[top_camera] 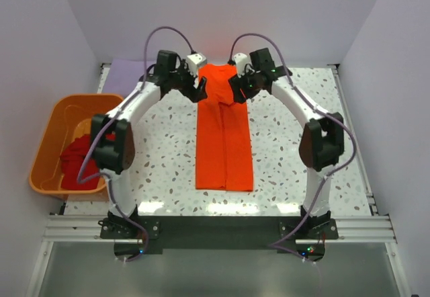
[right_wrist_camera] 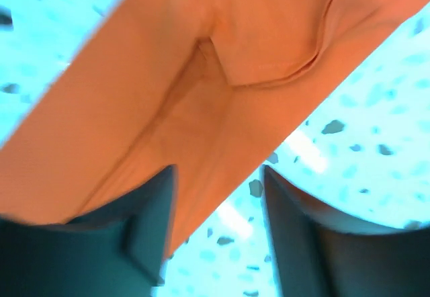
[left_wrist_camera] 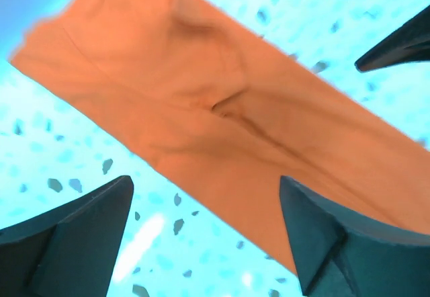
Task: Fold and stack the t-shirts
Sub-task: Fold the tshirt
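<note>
A bright orange t-shirt (top_camera: 224,142) lies flat on the speckled table as a long narrow strip, running from the far edge toward the arms. Both grippers hover over its far end. My left gripper (top_camera: 199,90) stands open above the strip's left edge (left_wrist_camera: 201,109), its jaws (left_wrist_camera: 205,183) wide apart with nothing between them. My right gripper (top_camera: 236,92) is open over the right edge (right_wrist_camera: 201,75), one finger above cloth and the other above table (right_wrist_camera: 218,173). A darker red t-shirt (top_camera: 79,162) sits bunched in the tub. A pale lavender t-shirt (top_camera: 127,75) lies at the far left corner.
An orange plastic tub (top_camera: 50,142) stands off the table's left side. White walls close in the back and both sides. The right gripper's dark fingertips (left_wrist_camera: 383,48) show in the left wrist view's upper right corner.
</note>
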Robot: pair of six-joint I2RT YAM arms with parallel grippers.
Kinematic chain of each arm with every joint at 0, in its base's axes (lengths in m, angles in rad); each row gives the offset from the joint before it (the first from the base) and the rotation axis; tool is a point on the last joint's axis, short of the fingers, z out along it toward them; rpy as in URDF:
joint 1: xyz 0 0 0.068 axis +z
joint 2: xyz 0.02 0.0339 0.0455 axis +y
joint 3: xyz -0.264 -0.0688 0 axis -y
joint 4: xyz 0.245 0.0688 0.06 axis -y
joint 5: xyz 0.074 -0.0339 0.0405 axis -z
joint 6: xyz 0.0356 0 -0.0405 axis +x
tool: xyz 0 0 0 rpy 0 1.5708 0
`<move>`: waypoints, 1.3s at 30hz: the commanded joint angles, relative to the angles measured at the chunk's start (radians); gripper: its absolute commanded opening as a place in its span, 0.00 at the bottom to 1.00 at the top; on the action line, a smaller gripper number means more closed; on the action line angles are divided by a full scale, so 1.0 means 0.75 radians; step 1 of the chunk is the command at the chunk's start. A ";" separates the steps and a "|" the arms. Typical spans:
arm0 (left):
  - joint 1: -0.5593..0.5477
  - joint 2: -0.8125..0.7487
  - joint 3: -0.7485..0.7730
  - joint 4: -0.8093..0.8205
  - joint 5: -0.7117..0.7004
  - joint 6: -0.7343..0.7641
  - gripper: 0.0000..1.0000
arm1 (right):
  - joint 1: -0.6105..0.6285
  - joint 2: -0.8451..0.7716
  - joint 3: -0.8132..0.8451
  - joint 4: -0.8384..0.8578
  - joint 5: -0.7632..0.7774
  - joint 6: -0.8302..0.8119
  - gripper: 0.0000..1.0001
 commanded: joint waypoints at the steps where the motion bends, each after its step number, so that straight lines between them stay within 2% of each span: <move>1: 0.002 -0.413 -0.160 0.160 0.115 0.222 1.00 | 0.003 -0.383 -0.052 -0.008 -0.163 -0.175 0.66; 3: 0.002 -0.595 -0.342 0.223 0.143 0.227 1.00 | 0.003 -0.483 -0.120 0.029 -0.198 -0.232 0.88; 4: 0.002 -0.655 -0.405 0.290 0.156 0.241 1.00 | 0.003 -0.579 -0.221 0.069 -0.224 -0.233 0.96; 5: 0.002 -0.718 -0.547 0.343 0.158 0.237 1.00 | 0.003 -0.636 -0.279 0.143 -0.239 -0.233 0.98; 7: 0.002 -0.894 -0.689 0.500 0.135 0.190 1.00 | 0.003 -0.773 -0.428 0.162 -0.308 -0.286 0.99; 8: 0.002 -0.944 -0.777 0.519 0.188 0.224 1.00 | 0.003 -0.810 -0.465 0.097 -0.355 -0.351 0.99; 9: 0.002 -0.987 -0.804 0.447 0.245 0.298 1.00 | 0.003 -0.841 -0.504 0.040 -0.398 -0.513 0.99; 11: -0.010 -1.073 -0.869 0.171 0.423 0.549 1.00 | 0.011 -0.919 -0.602 -0.187 -0.512 -0.666 0.99; 13: -0.040 -1.142 -0.949 -0.044 0.464 0.721 1.00 | 0.052 -0.974 -0.761 -0.282 -0.505 -0.825 0.99; 15: -0.073 -1.238 -1.133 -0.076 0.463 0.815 1.00 | 0.111 -1.074 -0.986 -0.282 -0.452 -0.901 0.98; 17: -0.179 -1.300 -1.325 -0.029 0.367 0.840 0.98 | 0.168 -1.182 -1.140 -0.174 -0.387 -0.924 0.95; 18: -0.226 -1.338 -1.375 0.006 0.338 0.863 0.95 | 0.247 -1.205 -1.274 -0.131 -0.358 -0.926 0.94; 19: -0.322 -1.349 -1.450 0.012 0.295 0.879 0.93 | 0.289 -1.228 -1.332 -0.094 -0.335 -0.932 0.90; 21: -0.412 -1.345 -1.508 0.061 0.262 0.869 0.86 | 0.383 -1.236 -1.429 0.010 -0.298 -0.924 0.84; 22: -0.476 -1.339 -1.534 0.094 0.248 0.847 0.83 | 0.408 -1.226 -1.498 0.049 -0.292 -0.912 0.77; 25: -0.576 -1.292 -1.604 0.221 0.179 0.779 0.71 | 0.492 -1.179 -1.576 0.168 -0.251 -0.871 0.66; 31: -0.679 -1.151 -1.641 0.350 0.015 0.767 0.61 | 0.549 -1.130 -1.666 0.301 -0.202 -0.863 0.52; 39: -0.679 -1.028 -1.637 0.372 -0.079 0.801 0.56 | 0.602 -1.022 -1.752 0.411 -0.100 -0.922 0.49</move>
